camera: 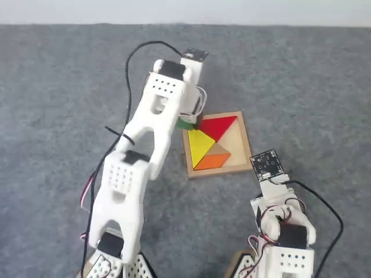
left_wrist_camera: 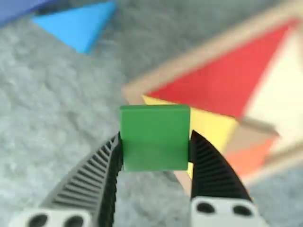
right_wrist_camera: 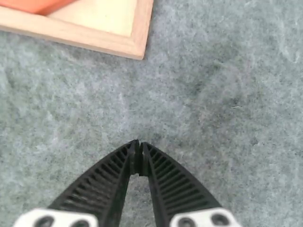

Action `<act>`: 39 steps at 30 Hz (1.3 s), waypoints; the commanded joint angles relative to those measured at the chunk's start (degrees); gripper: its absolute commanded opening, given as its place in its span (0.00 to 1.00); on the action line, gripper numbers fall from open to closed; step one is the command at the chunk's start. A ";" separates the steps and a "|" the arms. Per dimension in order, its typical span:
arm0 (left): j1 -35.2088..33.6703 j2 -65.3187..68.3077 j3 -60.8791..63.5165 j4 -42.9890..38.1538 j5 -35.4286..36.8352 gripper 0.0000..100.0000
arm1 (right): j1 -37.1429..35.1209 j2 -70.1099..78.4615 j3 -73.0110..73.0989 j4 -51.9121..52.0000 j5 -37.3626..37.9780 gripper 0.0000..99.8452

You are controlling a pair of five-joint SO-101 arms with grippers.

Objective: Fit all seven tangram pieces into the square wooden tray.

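Three pieces lie in the tray [camera: 246,142] for certain: a red triangle [camera: 219,125], a yellow triangle [camera: 199,145] and an orange parallelogram [camera: 211,161], with a brownish patch [camera: 219,149] between them that may be a fourth. My left pincer [left_wrist_camera: 155,142] is clamped on the green square [left_wrist_camera: 155,127], taking it by two opposite edges, and holds it just above the tray's corner beside the yellow triangle. A blue triangle [left_wrist_camera: 78,26] waits on the bench [camera: 301,87] outside the tray.

I judge the green square light, stiff and smooth-painted, so the danger is slipping or twisting, not crushing. Opposite flat edges near the middle are the right hold, and that is what I have. It should need its sides square to the gap before it drops in.

My right pincer [right_wrist_camera: 139,151] is closed on nothing, low over the bench near another corner of the tray.
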 commanded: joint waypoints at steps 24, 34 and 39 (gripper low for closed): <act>15.65 -27.25 51.21 -49.32 -16.00 0.05 | -0.22 -0.84 0.97 0.13 0.44 0.01; 16.26 -23.30 51.12 -51.16 -15.65 0.11 | -0.22 -0.84 0.97 0.13 0.44 0.01; 16.26 -23.03 51.03 -51.25 -15.65 0.11 | -0.22 -0.84 0.97 0.13 0.44 0.01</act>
